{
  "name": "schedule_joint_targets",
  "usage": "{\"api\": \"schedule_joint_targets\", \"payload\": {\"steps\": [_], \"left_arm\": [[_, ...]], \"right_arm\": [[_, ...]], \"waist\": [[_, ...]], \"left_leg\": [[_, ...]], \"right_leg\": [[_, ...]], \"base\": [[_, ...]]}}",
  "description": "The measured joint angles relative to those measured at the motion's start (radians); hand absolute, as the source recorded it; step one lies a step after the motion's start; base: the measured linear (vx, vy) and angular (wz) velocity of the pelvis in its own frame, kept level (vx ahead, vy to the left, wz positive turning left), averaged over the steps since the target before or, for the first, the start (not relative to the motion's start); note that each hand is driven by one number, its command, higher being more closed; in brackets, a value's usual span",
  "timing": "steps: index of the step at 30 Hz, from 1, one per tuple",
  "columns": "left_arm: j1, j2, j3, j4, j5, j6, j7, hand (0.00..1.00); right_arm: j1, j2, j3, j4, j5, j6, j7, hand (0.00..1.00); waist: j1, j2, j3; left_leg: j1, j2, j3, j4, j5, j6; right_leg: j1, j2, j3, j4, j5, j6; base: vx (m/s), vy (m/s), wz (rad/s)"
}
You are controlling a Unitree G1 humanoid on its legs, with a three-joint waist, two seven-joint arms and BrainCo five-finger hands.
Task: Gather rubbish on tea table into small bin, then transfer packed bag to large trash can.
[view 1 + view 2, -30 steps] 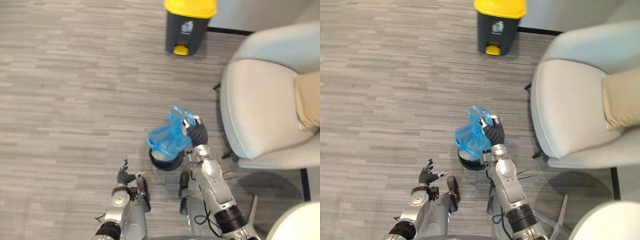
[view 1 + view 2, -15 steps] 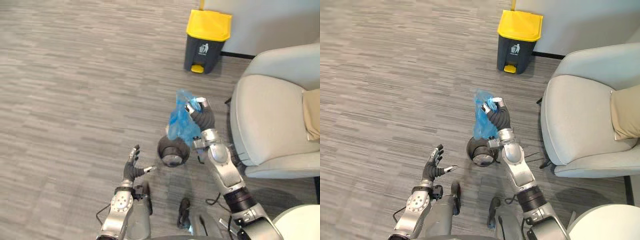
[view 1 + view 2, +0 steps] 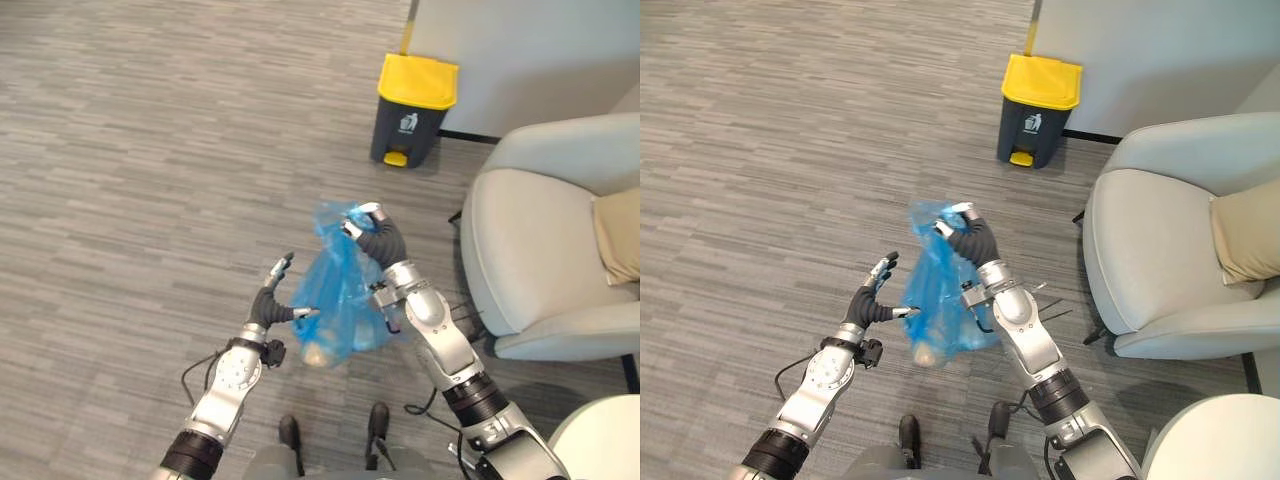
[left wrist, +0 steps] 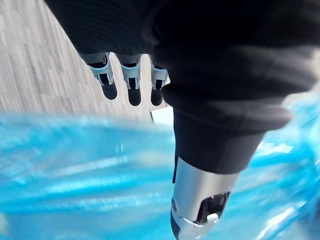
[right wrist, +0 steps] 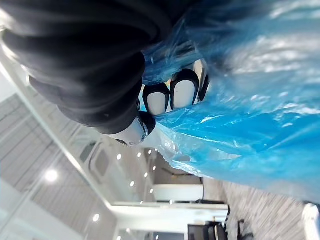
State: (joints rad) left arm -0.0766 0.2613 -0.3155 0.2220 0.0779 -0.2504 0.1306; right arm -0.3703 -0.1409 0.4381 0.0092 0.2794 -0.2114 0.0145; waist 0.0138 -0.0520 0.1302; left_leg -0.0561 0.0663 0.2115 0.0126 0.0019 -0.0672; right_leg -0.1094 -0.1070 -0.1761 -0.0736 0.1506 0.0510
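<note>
Left eye view has a small trash can (image 3: 413, 110) in it, dark grey with a yellow lid, and the lid is down. It stands on a grey striped floor (image 3: 130, 150) with a pale wall (image 3: 520, 50) right behind it. Well apart from the trash can, on the side nearer the robot, a blue bag (image 3: 340, 300) hangs in the air, off the floor. The bag is thin and see-through, and it looks full and round at the bottom. A pale lump (image 3: 318, 352) sits low inside it.

The right hand (image 3: 372, 232) has the bag. Its fingers are curled tight round the bunched top, and the whole bag dangles under them. In the right wrist view the dark fingertips (image 5: 182, 92) are tucked into the blue plastic.

The left hand (image 3: 272, 303) is farther from the trash can, at the side of the bag, low down. Its fingers are straight and spread, and it grips nothing. The thumb tip is right at the plastic; I cannot tell if it presses in. The left wrist view shows its fingers (image 4: 134, 87) sticking out straight over the blue bag.

A pale grey armchair (image 3: 545, 250) stands near the trash can, on the robot's right of it, with a tan cushion (image 3: 618, 235) on it.
</note>
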Motion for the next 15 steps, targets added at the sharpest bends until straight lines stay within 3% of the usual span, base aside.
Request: {"api": "schedule_joint_targets", "payload": {"steps": [8,9,15], "left_arm": [[-0.123,-0.027,-0.056,0.130,0.051,0.002,0.002,0.00],[-0.131,-0.020,-0.064,0.139,0.052,0.002,0.002,1.00],[-0.135,-0.025,-0.087,0.151,0.090,0.001,0.001,1.00]], "right_arm": [[-0.065,0.014,0.205,-0.030,0.041,0.018,0.078,1.00],[-0.079,0.015,0.215,-0.030,0.042,0.026,0.079,1.00],[-0.131,0.017,0.275,-0.021,0.042,0.047,0.076,1.00]], "waist": [[-0.006,-0.012,-0.008],[-0.004,-0.012,-0.009],[-0.001,-0.013,-0.023]], "left_leg": [[0.036,0.015,0.046,0.000,-0.001,0.000],[0.039,0.018,0.049,0.000,-0.002,0.000],[0.054,0.023,0.064,-0.007,0.004,-0.007]], "right_leg": [[0.002,0.020,0.070,0.000,0.019,-0.011],[0.002,0.022,0.075,0.000,0.020,-0.013],[0.002,0.036,0.096,0.000,0.024,-0.016]], "base": [[-0.06,-0.010,-0.25],[-0.06,-0.021,-0.10],[-0.04,-0.024,-0.12]]}}
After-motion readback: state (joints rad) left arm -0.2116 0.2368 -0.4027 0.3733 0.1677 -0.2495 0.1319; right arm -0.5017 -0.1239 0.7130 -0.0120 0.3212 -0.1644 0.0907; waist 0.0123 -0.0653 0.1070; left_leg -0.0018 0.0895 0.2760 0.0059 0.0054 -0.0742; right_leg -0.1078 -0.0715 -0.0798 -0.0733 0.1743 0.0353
